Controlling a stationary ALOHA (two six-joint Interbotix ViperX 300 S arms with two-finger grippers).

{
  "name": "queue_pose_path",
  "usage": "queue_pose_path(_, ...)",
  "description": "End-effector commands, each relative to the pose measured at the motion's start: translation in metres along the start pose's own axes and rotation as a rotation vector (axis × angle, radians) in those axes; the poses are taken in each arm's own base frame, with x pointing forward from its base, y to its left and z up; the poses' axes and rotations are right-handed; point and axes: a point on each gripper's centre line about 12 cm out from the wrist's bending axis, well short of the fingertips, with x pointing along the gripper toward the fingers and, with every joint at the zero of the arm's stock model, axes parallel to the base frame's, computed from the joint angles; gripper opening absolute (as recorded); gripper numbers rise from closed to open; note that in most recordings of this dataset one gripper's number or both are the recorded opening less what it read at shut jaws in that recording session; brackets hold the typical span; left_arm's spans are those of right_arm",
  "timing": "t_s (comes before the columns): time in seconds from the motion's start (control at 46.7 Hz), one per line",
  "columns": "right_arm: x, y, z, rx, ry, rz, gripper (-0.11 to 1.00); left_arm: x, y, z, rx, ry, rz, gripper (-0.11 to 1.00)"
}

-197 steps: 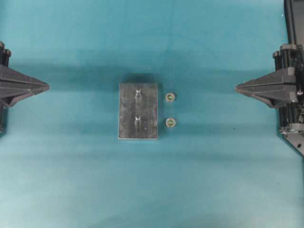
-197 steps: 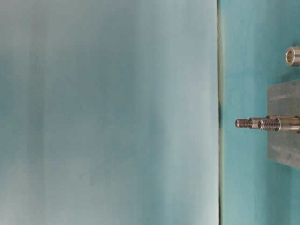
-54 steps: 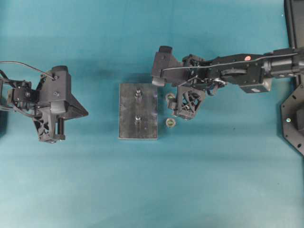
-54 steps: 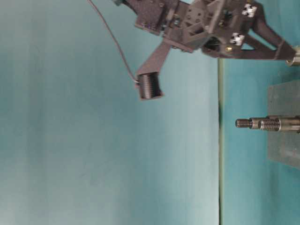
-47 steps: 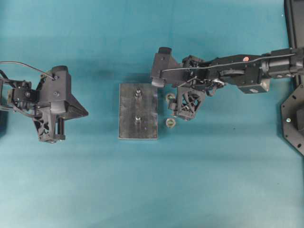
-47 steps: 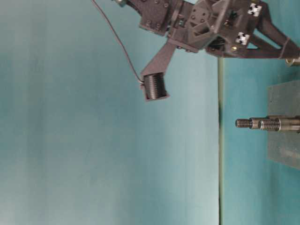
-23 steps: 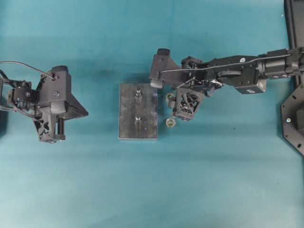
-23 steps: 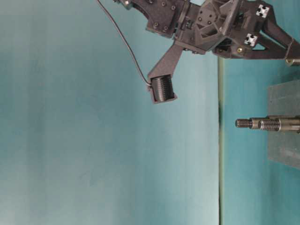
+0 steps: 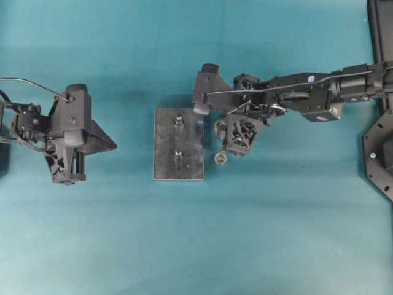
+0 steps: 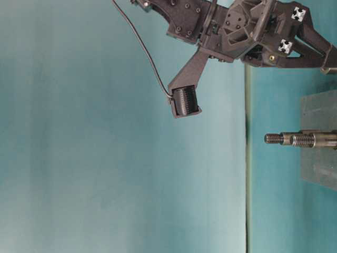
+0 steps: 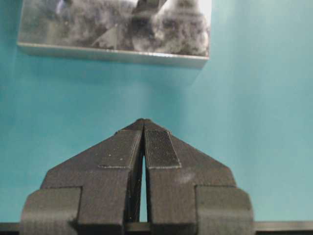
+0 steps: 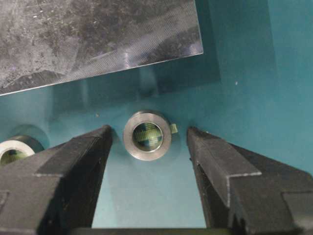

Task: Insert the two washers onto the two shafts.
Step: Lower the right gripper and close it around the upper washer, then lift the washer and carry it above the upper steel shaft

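Two steel washers lie right of the metal plate (image 9: 164,147), which carries two upright threaded shafts (image 9: 178,121) (image 9: 177,153). My right gripper (image 12: 149,134) is open and tilted steeply down, with the far washer (image 12: 146,135) on the table between its fingertips (image 12: 100,139) and a gap on each side. In the overhead view that washer (image 9: 218,125) is half hidden under the right gripper (image 9: 223,130). The near washer (image 9: 220,158) lies free beside it. My left gripper (image 9: 112,145) hovers left of the plate, shut and empty. Both shafts (image 10: 274,138) are bare.
The plate's edge (image 12: 88,34) lies just beyond the right fingertips, and the second washer (image 12: 12,151) sits outside the left finger. The left gripper (image 11: 143,123) faces the plate's (image 11: 112,29) other side across open teal table.
The right arm has moved a long way toward the plate and sunk lower around the far washer, its fingers now open. The left arm has come down and toward the plate.
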Motion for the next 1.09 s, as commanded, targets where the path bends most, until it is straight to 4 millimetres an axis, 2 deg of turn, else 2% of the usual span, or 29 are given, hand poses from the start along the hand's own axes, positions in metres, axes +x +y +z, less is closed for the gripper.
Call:
queue_pose_path(0.0,-0.004,0.001,0.008,-0.017,-0.024,-0.002,0.64,-0.002,0.000,0.007,0.000,-0.028,0.000,0.00)
queue_pose_path(0.385,-0.006,0.000,0.009,-0.018,-0.031,-0.004,0.34,-0.002,0.000,0.008,-0.005,-0.031,-0.001,0.00)
queue_pose_path(0.749,-0.014,-0.004,0.012,-0.001,-0.025,-0.008,0.34,-0.002,0.000,0.010,-0.006,-0.043,-0.001,0.00)
queue_pose_path(1.071,-0.056,0.002,0.034,-0.082,-0.059,-0.030,0.34,-0.002,-0.001,0.014,-0.005,-0.075,-0.005,0.00)
